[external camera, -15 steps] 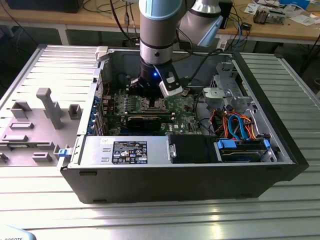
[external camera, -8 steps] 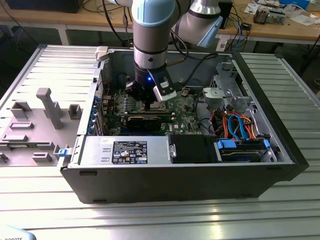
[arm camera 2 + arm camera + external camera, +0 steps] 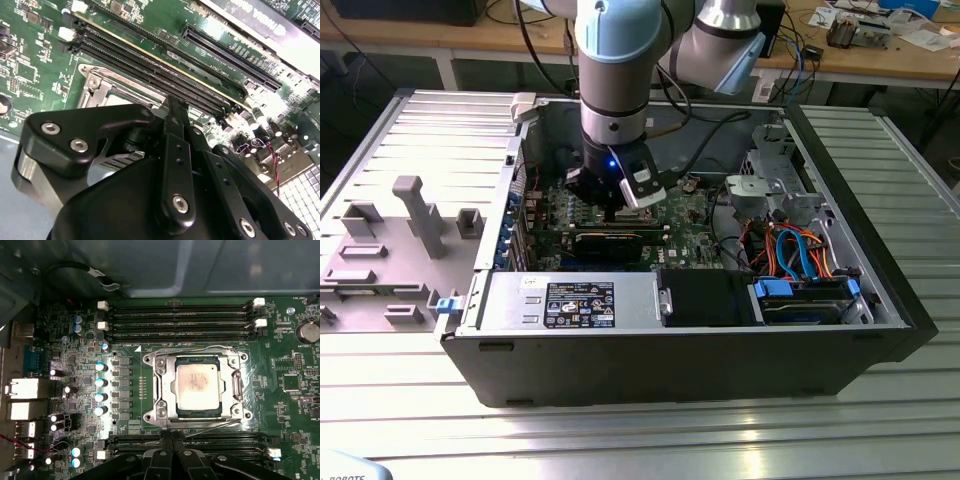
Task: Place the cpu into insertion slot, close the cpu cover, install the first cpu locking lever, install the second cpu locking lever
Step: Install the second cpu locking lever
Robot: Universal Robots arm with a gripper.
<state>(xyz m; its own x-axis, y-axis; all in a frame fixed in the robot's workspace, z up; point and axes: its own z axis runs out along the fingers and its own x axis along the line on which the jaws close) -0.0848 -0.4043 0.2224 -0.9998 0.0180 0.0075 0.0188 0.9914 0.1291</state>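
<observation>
The computer case (image 3: 680, 345) fills the front of the exterior view, lying open on a ribbed metal table (image 3: 640, 430). The arm (image 3: 618, 70) comes straight down into it, wrist vertical, and the gripper (image 3: 617, 207) hangs just above the green motherboard (image 3: 695, 225), right behind the long black graphics card (image 3: 610, 240). A blue light glows on the wrist. From here I cannot tell how the fingers stand.

In the second wrist view the gripper's black body (image 3: 150, 195) sits closest, with its linkages drawn together to a narrow tip (image 3: 176, 112). Just beyond that tip lies the silvery rim of the insertion slot (image 3: 107, 87), and past it run the long memory slots (image 3: 150, 65).

In the first wrist view the fingers (image 3: 172, 450) meet at the centre with no gap between them and nothing held. Directly ahead of them, beyond one row of memory slots, the cpu (image 3: 198, 387) sits flat in the insertion slot (image 3: 150, 360), with the cpu cover (image 3: 165, 385) lying down around it. A thin locking lever (image 3: 210, 426) runs along the side nearest the gripper.
</observation>
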